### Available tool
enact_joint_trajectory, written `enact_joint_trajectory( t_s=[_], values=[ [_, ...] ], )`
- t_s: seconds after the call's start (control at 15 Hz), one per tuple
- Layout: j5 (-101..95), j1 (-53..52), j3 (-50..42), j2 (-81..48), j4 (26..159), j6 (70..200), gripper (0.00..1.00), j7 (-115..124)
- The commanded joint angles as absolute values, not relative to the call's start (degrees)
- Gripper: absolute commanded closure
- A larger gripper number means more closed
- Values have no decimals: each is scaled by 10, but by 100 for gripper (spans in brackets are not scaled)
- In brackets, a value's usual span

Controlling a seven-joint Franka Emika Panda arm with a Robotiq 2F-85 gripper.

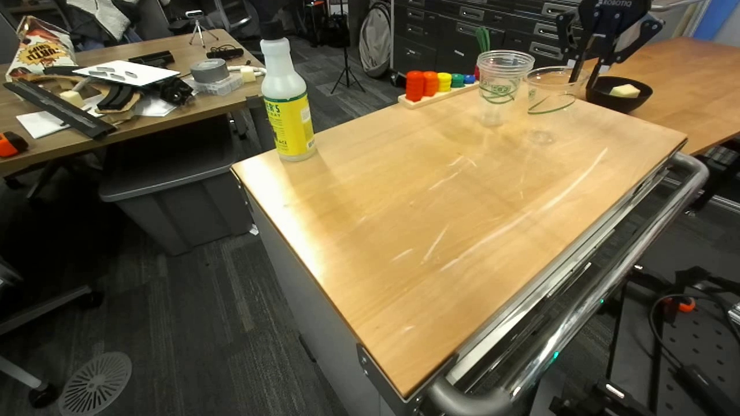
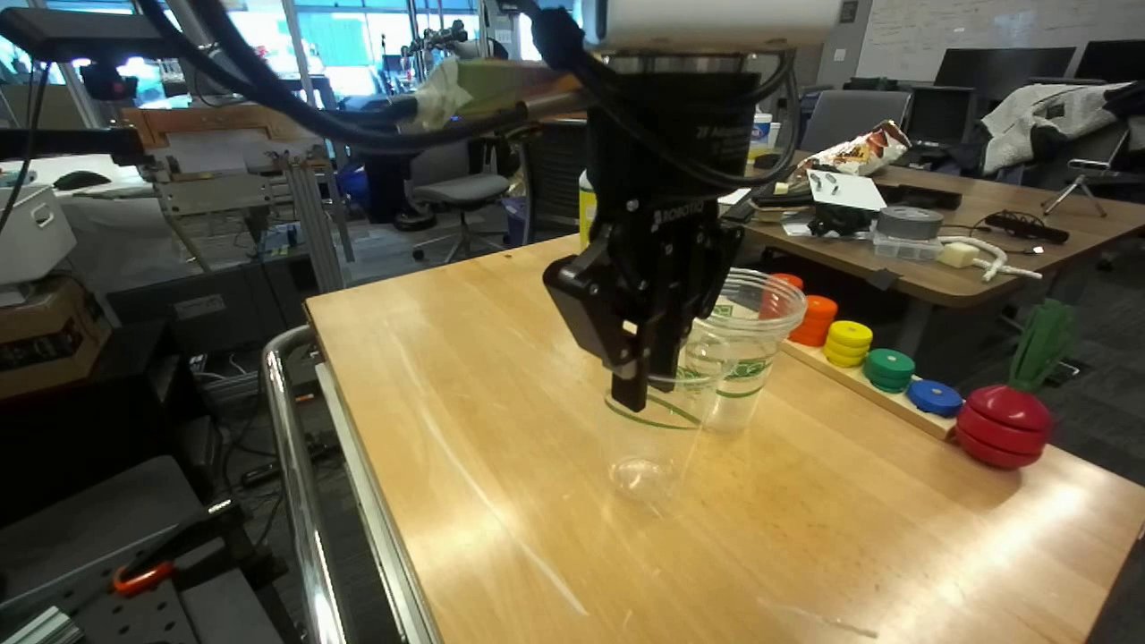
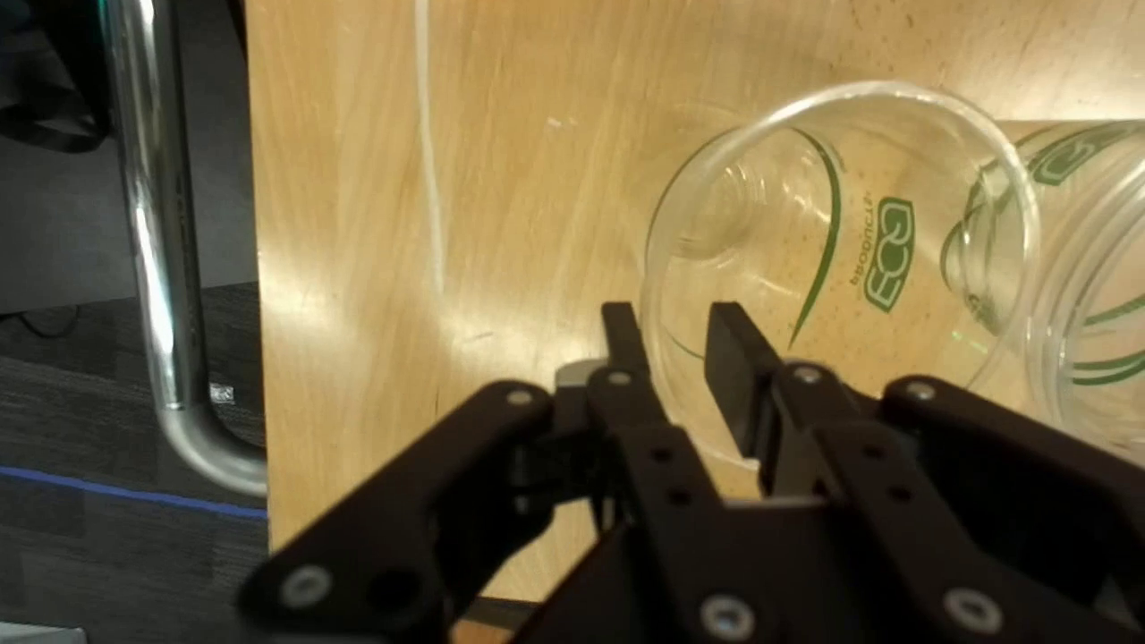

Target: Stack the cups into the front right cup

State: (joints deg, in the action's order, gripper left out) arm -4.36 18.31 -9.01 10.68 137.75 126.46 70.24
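Note:
A single clear cup (image 1: 548, 98) stands on the wooden table, and it also shows in an exterior view (image 2: 648, 447) and the wrist view (image 3: 814, 206). A nested stack of clear cups (image 1: 500, 75) with several rims stands close beside it; it shows in an exterior view (image 2: 750, 358) and at the right edge of the wrist view (image 3: 1096, 340). My gripper (image 3: 675, 317) is partly open at the single cup's rim. One finger is outside the wall and one is inside, with a gap between them. The gripper is at the rim in both exterior views (image 1: 581, 84) (image 2: 646, 391).
A yellow-labelled spray bottle (image 1: 292, 124) stands at a table corner. A row of coloured rings on a wooden base (image 2: 868, 362) and a red toy with a green top (image 2: 1004, 425) lie beyond the stack. A black bowl (image 1: 618, 98) and a metal rail (image 2: 295, 465) are nearby.

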Motion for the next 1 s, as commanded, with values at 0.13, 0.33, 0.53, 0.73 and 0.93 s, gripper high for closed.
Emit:
enact_joint_trajectory(
  t_s=[0.13,0.33,0.53,0.73,0.93],
  values=[
    [-85,176,-87,117,1381,1281,100,731],
    [-76,175,-91,138,1403,1286,98,718],
    [-88,179,-87,169,1425,1283,98,714],
    [-114,181,-80,205,1445,1271,98,702],
    [-144,182,-65,244,1463,1256,98,690]
  ],
)
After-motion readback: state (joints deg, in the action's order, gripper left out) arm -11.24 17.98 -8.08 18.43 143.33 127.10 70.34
